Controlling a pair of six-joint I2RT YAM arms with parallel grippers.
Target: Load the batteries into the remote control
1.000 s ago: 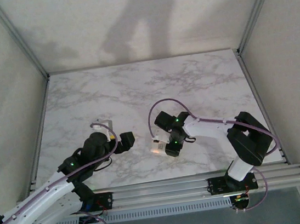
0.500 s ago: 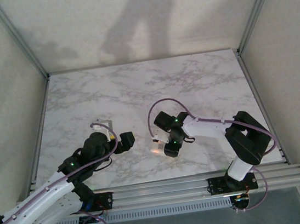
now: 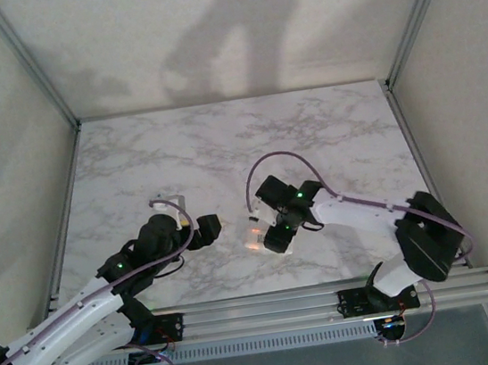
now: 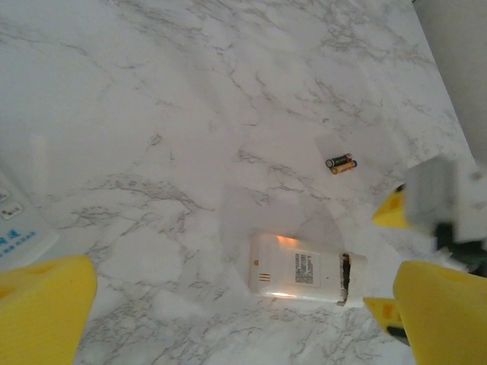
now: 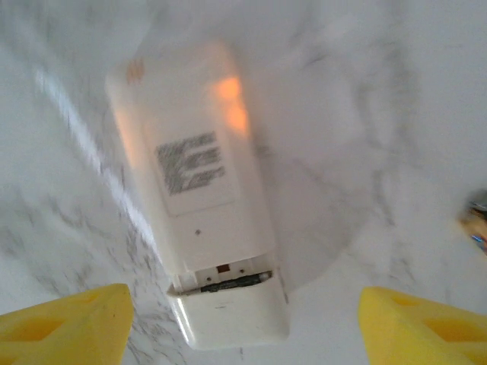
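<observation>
The white remote control (image 5: 194, 182) lies face down on the marble with its label up. Its battery cover (image 5: 232, 315) is slid partly out, and a dark strip of padding shows in the gap. My right gripper (image 5: 243, 334) stands open, its yellow fingertips (image 5: 68, 323) wide on either side of the cover end and clear of it. From above, the right gripper (image 3: 274, 237) hovers at the remote control (image 3: 254, 242). Two loose batteries (image 4: 340, 163) lie side by side beyond the remote control (image 4: 304, 270). My left gripper (image 4: 243, 319) is open and holds nothing; it sits left of the remote control.
A second white device with blue print (image 4: 19, 224) lies beside my left gripper (image 3: 207, 230), and it shows from above as a white device (image 3: 167, 200). The metal frame rail (image 3: 332, 301) runs along the near table edge. Bare marble (image 3: 220, 140) stretches to the back.
My right gripper's jaws have spread wider around the remote's cover end, and the right arm's elbow has swung out to the right. The left arm and the remote have barely moved.
</observation>
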